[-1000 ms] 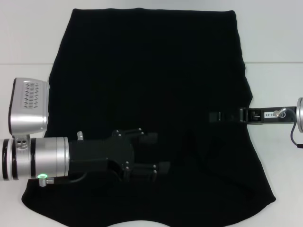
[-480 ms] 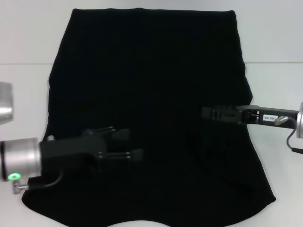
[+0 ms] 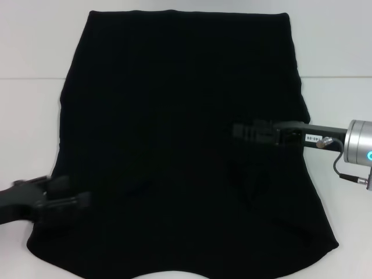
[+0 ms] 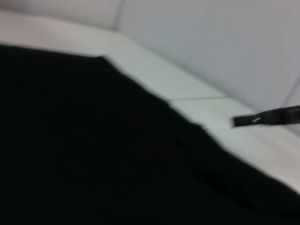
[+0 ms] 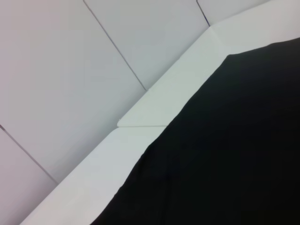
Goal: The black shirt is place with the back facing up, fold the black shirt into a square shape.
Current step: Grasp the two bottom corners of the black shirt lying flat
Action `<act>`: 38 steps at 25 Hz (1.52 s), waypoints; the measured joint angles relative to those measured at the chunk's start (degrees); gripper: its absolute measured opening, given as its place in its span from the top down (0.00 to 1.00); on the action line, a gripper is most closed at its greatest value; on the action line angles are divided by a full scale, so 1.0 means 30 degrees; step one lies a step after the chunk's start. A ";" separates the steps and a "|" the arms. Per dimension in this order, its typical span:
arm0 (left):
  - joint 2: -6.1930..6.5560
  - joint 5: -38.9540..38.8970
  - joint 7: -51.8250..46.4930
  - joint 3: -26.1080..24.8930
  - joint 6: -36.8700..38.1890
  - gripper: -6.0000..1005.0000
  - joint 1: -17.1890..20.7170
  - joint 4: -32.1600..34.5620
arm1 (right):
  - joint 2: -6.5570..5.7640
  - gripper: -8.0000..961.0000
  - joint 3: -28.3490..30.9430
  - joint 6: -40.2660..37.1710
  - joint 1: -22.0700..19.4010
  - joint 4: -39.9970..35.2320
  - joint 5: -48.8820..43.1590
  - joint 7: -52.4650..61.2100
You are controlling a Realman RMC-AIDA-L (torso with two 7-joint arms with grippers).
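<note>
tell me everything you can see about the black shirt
The black shirt is a large piece of plain black soft fabric, spread flat on the white table, showing no lettering. Its far edge is straight; its sides flare toward the near edge. The left gripper is at its near left edge and the right gripper over its right half; contact cannot be judged.

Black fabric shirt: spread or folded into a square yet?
Not a square yet: the black fabric shirt lies flat in a wide flared outline; sleeves not visible.
</note>
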 joint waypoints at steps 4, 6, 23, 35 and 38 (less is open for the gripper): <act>0.0229 0.2050 -0.0956 -0.1477 0.0331 0.16 0.0081 0.0558 | 0.0058 0.02 0.0012 -0.0021 0.0158 0.0000 0.0150 0.0021; 0.0279 0.2908 -0.1120 -0.1864 0.0356 0.16 0.0077 0.0732 | 0.0100 0.02 0.0019 -0.0041 0.0230 0.0000 0.0152 0.0024; 0.0309 0.4887 -0.1413 -0.2149 0.0004 0.17 0.0065 0.0905 | 0.0170 0.02 0.0023 -0.0111 0.0284 0.0000 0.0149 0.0022; 0.0319 0.5362 -0.1341 -0.2205 -0.0662 0.18 0.0031 0.0906 | 0.0122 0.02 0.0036 -0.0045 0.0241 -0.0090 0.0148 -0.0020; 0.0313 0.5374 -0.1317 -0.2129 -0.0854 0.20 0.0002 0.0913 | 0.0120 0.02 0.0056 -0.0047 0.0240 -0.0127 0.0151 -0.0021</act>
